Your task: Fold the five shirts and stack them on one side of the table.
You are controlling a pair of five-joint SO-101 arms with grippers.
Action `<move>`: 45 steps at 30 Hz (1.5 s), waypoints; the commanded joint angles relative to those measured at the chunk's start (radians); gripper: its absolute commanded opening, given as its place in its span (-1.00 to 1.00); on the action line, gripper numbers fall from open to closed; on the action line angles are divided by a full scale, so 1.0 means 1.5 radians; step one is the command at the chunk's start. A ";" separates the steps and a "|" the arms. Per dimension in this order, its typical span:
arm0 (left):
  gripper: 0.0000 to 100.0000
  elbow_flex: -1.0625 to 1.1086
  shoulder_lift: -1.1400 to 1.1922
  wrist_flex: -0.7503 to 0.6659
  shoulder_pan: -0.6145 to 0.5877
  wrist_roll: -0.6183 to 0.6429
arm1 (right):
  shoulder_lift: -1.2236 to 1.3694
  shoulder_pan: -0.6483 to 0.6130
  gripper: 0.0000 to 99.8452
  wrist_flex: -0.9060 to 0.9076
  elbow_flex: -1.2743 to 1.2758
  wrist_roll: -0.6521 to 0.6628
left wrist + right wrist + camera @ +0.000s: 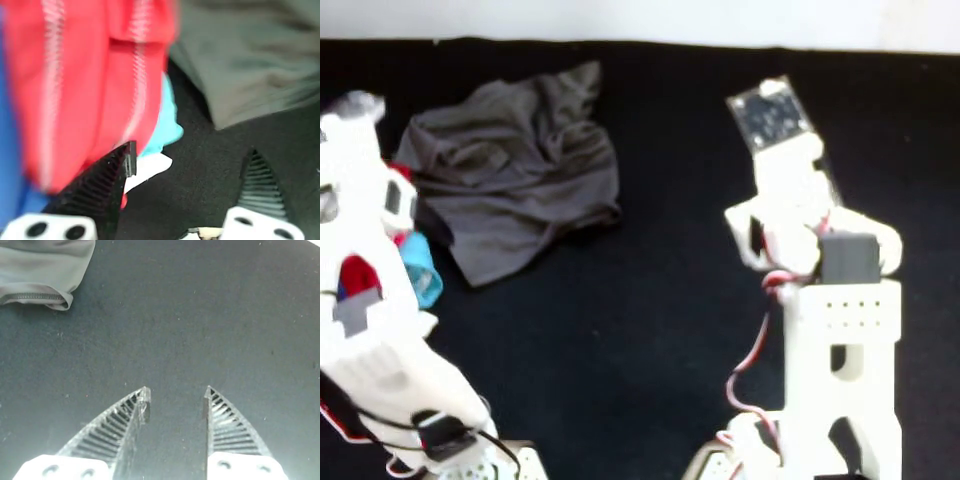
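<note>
left gripper (190, 167) gapes wide beside the red shirt (85, 80); closing here could pinch the teal shirt (167, 125) too. right gripper (175, 395) hangs part open, away from the grey shirt (520, 180).

**Materials and finishes, as seen**

Grey shirt (515, 170): thin matt cloth, softly creased, with a stitched hem.
Red shirt (100, 75): smooth cloth with white stitch lines.
Turquoise cloth (167, 125): likewise smooth.
Table (650, 330): black matt cover, finely speckled.
Left gripper (191, 149): black ribbed plastic on white plastic mounts.
Right gripper (176, 388): pale ribbed plastic, slightly glossy.
</note>
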 commanded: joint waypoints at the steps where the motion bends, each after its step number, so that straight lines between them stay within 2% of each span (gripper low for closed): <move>1: -0.35 -0.003 0.087 -0.057 -0.056 -0.002 | 0.001 -0.005 -0.65 0.010 -0.030 -0.008; 7: -0.35 -0.198 0.189 -0.130 -0.236 -0.001 | 0.003 -0.006 -0.65 0.033 -0.026 -0.008; 11: -0.35 -0.359 0.212 -0.099 -0.283 0.001 | 0.008 -0.007 -0.65 0.029 -0.026 -0.008; 13: -0.35 -0.422 0.213 -0.034 -0.276 0.001 | 0.009 -0.007 -0.65 0.029 -0.026 -0.008; 18: -0.35 -0.563 0.213 0.155 -0.191 0.003 | 0.009 -0.007 -0.65 0.029 -0.026 -0.008; 22: -0.35 -0.603 0.190 0.155 -0.128 0.063 | 0.009 -0.007 -0.65 0.029 -0.026 -0.008; 25: -0.35 -0.551 0.149 0.157 -0.064 0.095 | 0.009 -0.007 -0.65 0.029 -0.026 -0.008; 34: -0.35 -0.167 0.012 0.146 0.139 0.168 | 0.009 -0.007 -0.65 0.029 -0.026 -0.008; 45: -0.35 0.034 0.077 -0.052 0.119 0.170 | 0.009 -0.007 -0.65 0.029 -0.026 -0.007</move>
